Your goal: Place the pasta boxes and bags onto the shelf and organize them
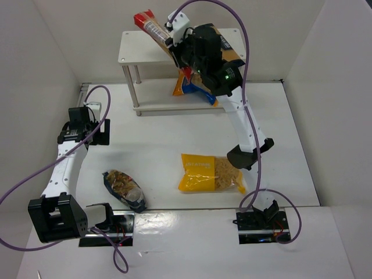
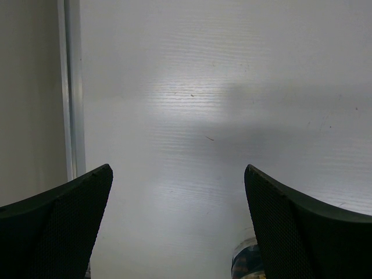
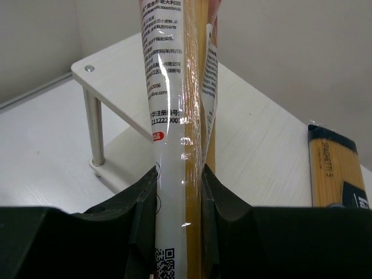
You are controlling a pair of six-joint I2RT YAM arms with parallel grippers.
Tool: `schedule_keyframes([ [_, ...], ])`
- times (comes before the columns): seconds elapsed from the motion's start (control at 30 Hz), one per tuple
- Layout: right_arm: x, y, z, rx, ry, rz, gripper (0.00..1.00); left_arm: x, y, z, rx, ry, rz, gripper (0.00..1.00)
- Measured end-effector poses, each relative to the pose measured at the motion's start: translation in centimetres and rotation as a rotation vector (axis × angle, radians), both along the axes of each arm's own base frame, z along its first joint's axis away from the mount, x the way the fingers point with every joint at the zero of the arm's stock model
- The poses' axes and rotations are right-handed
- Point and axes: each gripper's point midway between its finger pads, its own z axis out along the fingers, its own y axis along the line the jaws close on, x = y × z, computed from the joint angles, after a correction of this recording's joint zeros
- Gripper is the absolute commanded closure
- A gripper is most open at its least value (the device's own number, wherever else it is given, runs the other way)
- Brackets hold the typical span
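My right gripper point(image 1: 174, 46) is shut on the long narrow red pasta pack point(image 1: 150, 26) and holds it above the top board of the white shelf point(image 1: 135, 45). In the right wrist view the pack point(image 3: 174, 110) runs up between my fingers point(image 3: 142, 209). The tan-and-navy spaghetti pack point(image 3: 337, 171) lies on the shelf's top board point(image 3: 261, 145), mostly hidden by the arm from above. The blue-orange bag point(image 1: 189, 87) sits on the lower tier. The big yellow bag point(image 1: 210, 173) and the dark-blue clear bag point(image 1: 124, 189) lie on the table. My left gripper point(image 1: 97, 125) is open and empty over bare table point(image 2: 174, 116).
White walls close in the table on the left, back and right. A metal rail point(image 2: 71, 87) runs along the left edge. The right arm's cable point(image 1: 247, 64) arcs over the shelf.
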Motion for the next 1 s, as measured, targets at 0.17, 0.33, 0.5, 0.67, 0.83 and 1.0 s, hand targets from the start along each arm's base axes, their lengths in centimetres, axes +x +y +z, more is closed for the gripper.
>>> schedule_keyframes([
  [0.17, 0.5, -0.7, -0.8, 0.000, 0.028, -0.040, 1.00, 0.0, 0.0, -0.1, -0.002, 0.002, -0.001, 0.00],
  [0.33, 1.5, -1.4, -1.4, 0.000, 0.038, -0.073, 1.00, 0.0, 0.0, -0.1, -0.002, 0.002, -0.002, 0.00],
  [0.5, 3.4, -2.9, -2.7, -0.009, 0.058, -0.116, 1.00, 0.0, 0.0, -0.2, -0.003, 0.005, -0.002, 0.00],
  [0.67, 5.7, -4.9, -4.1, -0.015, 0.080, -0.172, 1.00, 0.0, 0.0, -0.4, -0.005, 0.013, -0.002, 0.00],
  [0.83, 7.6, -5.9, -5.2, -0.013, 0.084, -0.205, 1.00, 0.0, 0.0, -0.7, -0.006, 0.021, -0.002, 0.00],
  [1.0, 8.4, -4.8, -6.5, -0.018, 0.093, -0.178, 1.00, 0.1, 0.0, -1.0, -0.009, 0.032, -0.002, 0.00],
])
